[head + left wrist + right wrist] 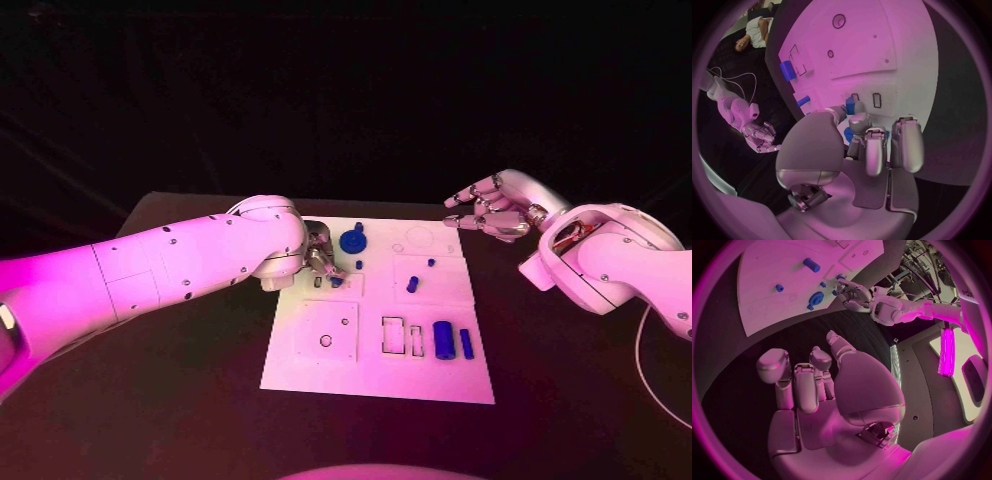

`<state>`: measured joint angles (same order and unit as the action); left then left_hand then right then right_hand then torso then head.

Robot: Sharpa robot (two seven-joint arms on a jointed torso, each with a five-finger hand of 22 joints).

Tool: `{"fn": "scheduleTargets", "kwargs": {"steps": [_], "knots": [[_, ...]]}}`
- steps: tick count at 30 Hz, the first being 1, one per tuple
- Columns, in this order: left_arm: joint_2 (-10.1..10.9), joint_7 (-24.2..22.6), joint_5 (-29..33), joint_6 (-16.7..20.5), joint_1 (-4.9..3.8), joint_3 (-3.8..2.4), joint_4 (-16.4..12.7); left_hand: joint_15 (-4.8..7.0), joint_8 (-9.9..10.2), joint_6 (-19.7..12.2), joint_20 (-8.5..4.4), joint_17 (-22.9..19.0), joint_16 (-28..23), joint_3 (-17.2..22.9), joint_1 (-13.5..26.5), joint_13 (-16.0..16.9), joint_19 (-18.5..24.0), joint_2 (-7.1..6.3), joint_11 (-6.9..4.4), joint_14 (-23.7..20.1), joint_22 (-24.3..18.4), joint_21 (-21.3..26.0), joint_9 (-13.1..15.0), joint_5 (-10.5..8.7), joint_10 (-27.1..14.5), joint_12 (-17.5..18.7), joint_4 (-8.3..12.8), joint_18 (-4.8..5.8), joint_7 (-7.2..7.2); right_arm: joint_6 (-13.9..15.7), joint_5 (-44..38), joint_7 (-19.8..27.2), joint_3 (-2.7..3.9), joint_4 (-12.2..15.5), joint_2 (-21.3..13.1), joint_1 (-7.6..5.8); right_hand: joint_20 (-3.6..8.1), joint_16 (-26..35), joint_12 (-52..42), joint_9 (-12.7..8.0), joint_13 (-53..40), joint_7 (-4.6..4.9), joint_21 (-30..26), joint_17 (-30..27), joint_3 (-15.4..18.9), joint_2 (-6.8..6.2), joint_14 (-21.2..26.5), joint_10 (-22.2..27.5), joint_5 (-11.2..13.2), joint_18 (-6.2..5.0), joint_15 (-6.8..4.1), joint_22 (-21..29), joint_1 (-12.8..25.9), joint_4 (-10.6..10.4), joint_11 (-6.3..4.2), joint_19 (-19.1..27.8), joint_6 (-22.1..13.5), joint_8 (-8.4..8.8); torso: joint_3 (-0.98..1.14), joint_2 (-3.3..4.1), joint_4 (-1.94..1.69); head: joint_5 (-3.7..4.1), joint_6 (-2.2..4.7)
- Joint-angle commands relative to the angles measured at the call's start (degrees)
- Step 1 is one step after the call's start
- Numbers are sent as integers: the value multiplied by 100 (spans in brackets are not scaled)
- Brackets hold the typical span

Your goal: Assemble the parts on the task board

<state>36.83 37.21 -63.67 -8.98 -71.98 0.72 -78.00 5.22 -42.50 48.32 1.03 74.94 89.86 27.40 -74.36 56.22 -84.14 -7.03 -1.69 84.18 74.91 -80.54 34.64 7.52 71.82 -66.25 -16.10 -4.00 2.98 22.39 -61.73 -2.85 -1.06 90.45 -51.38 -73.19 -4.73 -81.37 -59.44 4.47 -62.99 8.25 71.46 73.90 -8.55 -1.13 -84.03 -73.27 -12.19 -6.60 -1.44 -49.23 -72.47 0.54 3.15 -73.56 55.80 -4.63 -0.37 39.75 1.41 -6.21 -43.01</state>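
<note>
A small blue part point(851, 105) is pinched by the left hand point(320, 256) over the task board point(335, 372); the right hand point(490, 208) is held empty, fingers loosely curled, beside the board.

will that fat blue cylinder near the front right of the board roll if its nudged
Probably, sideways. The cylinder lies on its side on the flat board, so a push across its length would likely roll it toward the thin peg beside it. Pushed end-on, it should slide. It looks rigid and light, likely smooth plastic.
</note>
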Motion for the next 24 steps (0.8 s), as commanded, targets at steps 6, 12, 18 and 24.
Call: {"fn": "scheduleTargets", "kwargs": {"steps": [6, 12, 18, 24], "knots": [[-2, 19, -296, -370, 23, 7, 4, 3, -39, 0, -6, 1506, 14, 992, 46, -29, -121, 32, -4, 582, 65, 15, 7, 23, 0, 13, 946, 91, -54, -83, 2, 34, -1, -15, 19, 12, 3, 26, -8, 6, 4, 8, -28, -5, 2, 7, -266, -20, -21, -72, 12, 4, 44, -33, -3, 45, 29, -25, 2, 0, 3, -13, -29], [7, 37, -304, -520, 24, 7, -7, 3, -39, 0, -6, 1506, 14, 992, 46, -29, -121, 32, -4, 582, 65, 15, 7, 23, 0, 13, 946, 91, -54, -100, 8, 34, -2, -25, 27, 18, 3, 30, -11, 6, 3, 7, -29, -9, 8, 9, -265, -21, -16, -72, 13, 1, 51, -44, -3, 43, 30, -26, 0, -2, -2, -24, -36], [23, 50, -305, -627, 25, 7, -24, 3, -40, -3, -7, 1506, 14, 1002, 52, -37, -120, 31, -3, 582, 60, 20, 10, 19, -4, 18, 951, 89, -53, -118, 9, 35, -2, -28, 31, 20, 3, 30, -11, 6, 3, 7, -29, -9, 8, 9, -265, -21, -16, -72, 13, 1, 51, -44, -3, 43, 30, -26, 3, -1, 0, -32, -47], [40, 57, -306, -705, 25, 7, -42, 3, -41, -3, -7, 1506, 14, 1007, 55, -31, -121, 31, -3, 582, 63, 18, 11, 17, 0, 14, 954, 90, -53, -123, 9, 35, -2, -47, 43, 22, 3, 30, -11, 6, 3, 7, -29, -9, 8, 9, -265, -21, -16, -72, 13, 1, 51, -44, -3, 43, 30, -26, 7, 0, 6, -46, -53]]}}
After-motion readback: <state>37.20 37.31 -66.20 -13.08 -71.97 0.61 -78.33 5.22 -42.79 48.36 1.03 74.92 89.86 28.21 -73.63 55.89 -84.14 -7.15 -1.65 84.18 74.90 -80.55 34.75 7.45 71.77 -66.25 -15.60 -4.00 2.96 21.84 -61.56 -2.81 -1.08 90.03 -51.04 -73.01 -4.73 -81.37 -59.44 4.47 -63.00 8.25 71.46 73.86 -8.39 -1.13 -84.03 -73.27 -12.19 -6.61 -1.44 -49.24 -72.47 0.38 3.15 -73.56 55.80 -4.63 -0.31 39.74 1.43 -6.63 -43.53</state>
